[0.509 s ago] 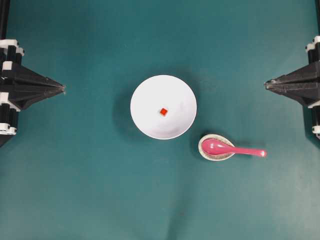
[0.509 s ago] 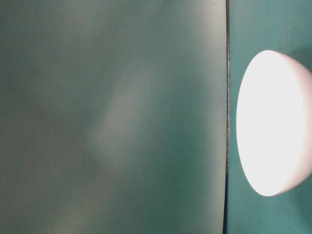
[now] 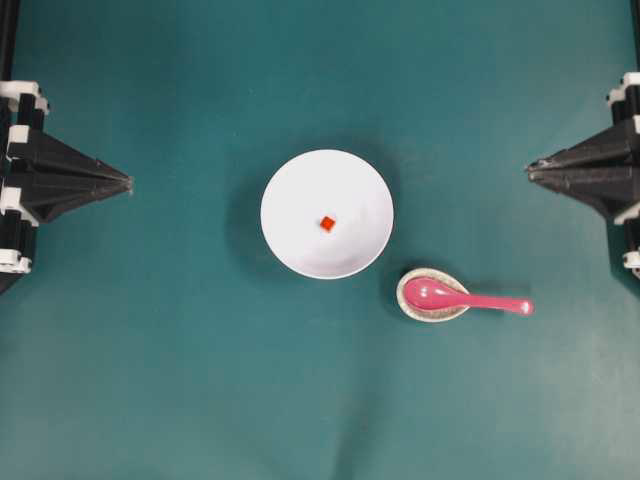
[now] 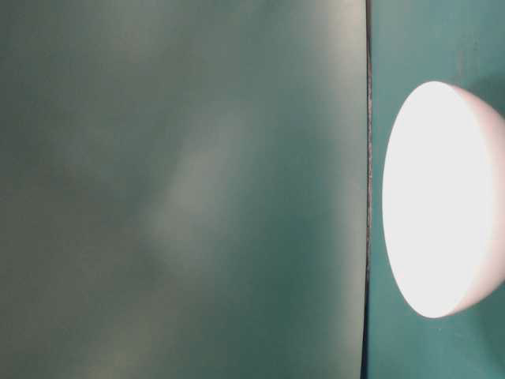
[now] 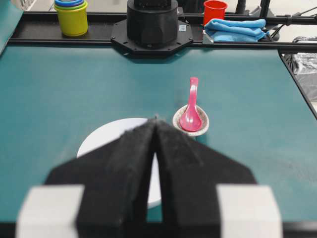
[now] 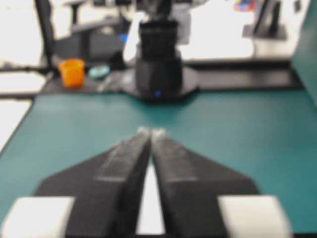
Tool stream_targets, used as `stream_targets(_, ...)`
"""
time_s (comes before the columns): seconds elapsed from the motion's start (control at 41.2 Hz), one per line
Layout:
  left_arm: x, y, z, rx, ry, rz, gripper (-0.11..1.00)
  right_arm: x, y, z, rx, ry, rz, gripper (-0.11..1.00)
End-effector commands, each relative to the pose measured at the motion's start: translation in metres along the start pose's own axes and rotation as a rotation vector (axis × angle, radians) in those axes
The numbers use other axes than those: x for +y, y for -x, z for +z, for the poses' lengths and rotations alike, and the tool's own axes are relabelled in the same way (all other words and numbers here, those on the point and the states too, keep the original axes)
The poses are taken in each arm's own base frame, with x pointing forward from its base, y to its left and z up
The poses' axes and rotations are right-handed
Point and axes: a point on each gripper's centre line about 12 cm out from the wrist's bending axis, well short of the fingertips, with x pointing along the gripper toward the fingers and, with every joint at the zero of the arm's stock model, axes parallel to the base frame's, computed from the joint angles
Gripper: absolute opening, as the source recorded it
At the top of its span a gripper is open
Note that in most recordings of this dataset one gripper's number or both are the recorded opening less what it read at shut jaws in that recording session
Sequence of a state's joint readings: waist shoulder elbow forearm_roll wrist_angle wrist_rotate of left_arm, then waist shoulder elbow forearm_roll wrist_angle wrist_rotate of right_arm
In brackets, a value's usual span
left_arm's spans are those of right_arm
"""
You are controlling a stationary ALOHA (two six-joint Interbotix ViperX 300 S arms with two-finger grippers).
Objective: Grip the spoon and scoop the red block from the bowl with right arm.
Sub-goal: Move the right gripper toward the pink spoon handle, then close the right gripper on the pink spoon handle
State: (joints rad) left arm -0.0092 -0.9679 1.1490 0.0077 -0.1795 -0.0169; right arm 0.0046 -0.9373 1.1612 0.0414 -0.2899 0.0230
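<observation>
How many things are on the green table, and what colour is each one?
White: 1, the bowl
Red: 1, the block in the bowl
Pink: 1, the spoon
Speckled off-white: 1, the dish under the spoon's scoop
Total: 4

Looks like a robotics lab bench. Teal mat [image 3: 180, 380] across the table, black arm base [image 5: 152, 22] bolted at the far edge, stacked plastic cups [image 5: 72, 15], a red cup [image 5: 215, 10] and folded blue cloth [image 5: 237, 29] behind it. Blurred desks and chairs beyond.
</observation>
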Motion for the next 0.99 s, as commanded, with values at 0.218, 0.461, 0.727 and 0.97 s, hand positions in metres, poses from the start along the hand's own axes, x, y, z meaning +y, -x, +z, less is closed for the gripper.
stream_targets(0.218,-0.001,-0.002,0.012,-0.028,-0.002,-0.004,0.0,0.009,-0.01,-0.047,0.146,-0.071,0.027,0.52)
stream_targets(0.461,-0.001,-0.003,0.011,-0.021,0.018,-0.004,0.0,0.028,-0.008,-0.101,0.145,-0.225,0.022,0.52)
stream_targets(0.727,-0.001,-0.003,0.009,-0.015,0.018,-0.004,0.0,0.052,-0.002,-0.149,0.183,-0.299,-0.114,0.52)
stream_targets(0.97,-0.001,-0.003,0.009,-0.014,0.02,-0.004,0.0,0.078,0.001,-0.186,0.312,-0.254,-0.169,0.52)
